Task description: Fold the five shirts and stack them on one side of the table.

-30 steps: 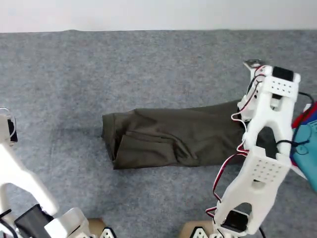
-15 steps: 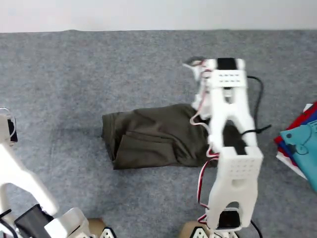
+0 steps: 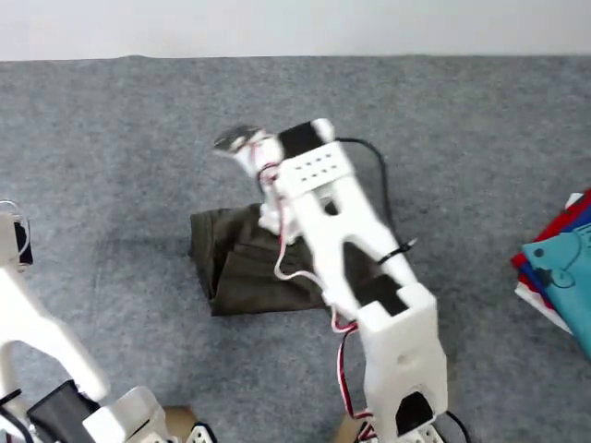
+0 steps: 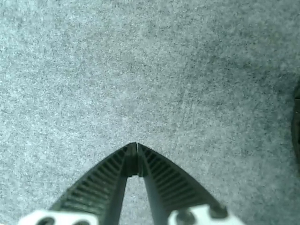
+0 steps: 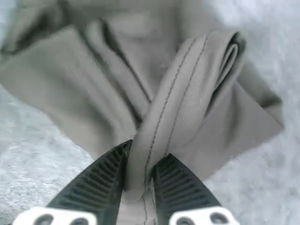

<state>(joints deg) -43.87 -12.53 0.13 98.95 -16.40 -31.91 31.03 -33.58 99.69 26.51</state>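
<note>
We see the dark olive fabric shirt (image 3: 235, 263) bunched near the middle of the table. Only its end away from the stack is open to the high view. The white jointed right arm (image 3: 374, 286) slants across the rest and hides it, with red and black cables looping along its side.

Under that arm's wrist, the right gripper (image 5: 143, 152) has its ribbed black jaws nearly together, pinching a doubled stitched hem (image 5: 178, 89) of the shirt. The hem rises in a thick fold over the creased cloth behind.

A stack of folded shirts (image 3: 559, 268), teal on top with red and white beneath, lies at the table's right edge, well apart from the olive one.

The white left arm (image 3: 37, 332) stands at the near left corner. The left gripper (image 4: 137, 147) has its jaws pressed together on nothing, over bare covering.

The grey felt table surface (image 3: 111, 138) runs across the whole top, and a pale white wall (image 3: 277, 28) sits behind its far edge.
</note>
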